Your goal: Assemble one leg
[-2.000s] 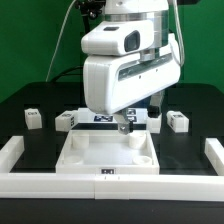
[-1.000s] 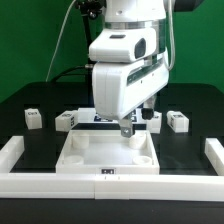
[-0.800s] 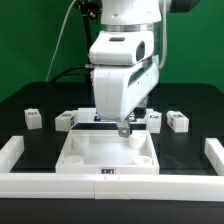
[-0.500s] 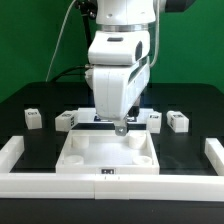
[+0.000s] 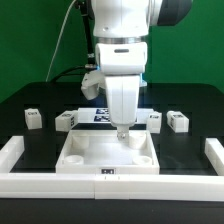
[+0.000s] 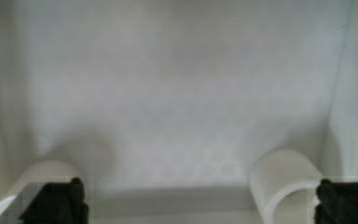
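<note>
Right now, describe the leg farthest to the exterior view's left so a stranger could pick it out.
Start at the large white square panel in the middle of the black table. Behind it runs a row of four small white blocks. The leg is the outermost one on the exterior view's left.

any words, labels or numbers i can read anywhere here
No words or numbers can be read in either view.
Black-and-white square tags, patterns only and too small to decode: on the legs, the panel's front edge and the marker board.

Exterior view fronts arm [image 5: 120, 60]; wrist view close on shared panel [image 5: 100, 152]
</note>
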Controlling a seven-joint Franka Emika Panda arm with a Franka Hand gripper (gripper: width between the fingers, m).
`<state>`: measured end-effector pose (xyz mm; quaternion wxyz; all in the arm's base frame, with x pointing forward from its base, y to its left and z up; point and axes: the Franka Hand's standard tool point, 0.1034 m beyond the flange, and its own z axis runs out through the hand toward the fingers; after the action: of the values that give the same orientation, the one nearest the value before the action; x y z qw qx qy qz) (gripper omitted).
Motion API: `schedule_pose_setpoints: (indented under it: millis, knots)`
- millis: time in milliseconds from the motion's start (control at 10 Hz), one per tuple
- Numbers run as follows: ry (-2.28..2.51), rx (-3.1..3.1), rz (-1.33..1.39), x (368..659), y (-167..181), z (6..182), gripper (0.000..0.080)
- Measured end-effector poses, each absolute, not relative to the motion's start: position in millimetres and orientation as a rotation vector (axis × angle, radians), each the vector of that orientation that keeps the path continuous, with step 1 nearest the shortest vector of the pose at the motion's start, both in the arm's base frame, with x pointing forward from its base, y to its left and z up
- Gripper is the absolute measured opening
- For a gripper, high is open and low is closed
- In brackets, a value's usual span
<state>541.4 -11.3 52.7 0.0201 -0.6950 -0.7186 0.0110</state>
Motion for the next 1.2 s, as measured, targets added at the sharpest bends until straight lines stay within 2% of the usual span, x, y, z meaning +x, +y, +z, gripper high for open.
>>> schedule_pose_setpoints:
  millis: [700,1000,1200]
  knots:
    - [-2.318,-2.073,0.073,533,-16,45.7,0.065]
    - [-2.316,-2.078,0.04,494,-15,23.7,0.065]
    - [-2.308,-2.081,0.045,490,-16,20.9,0.065]
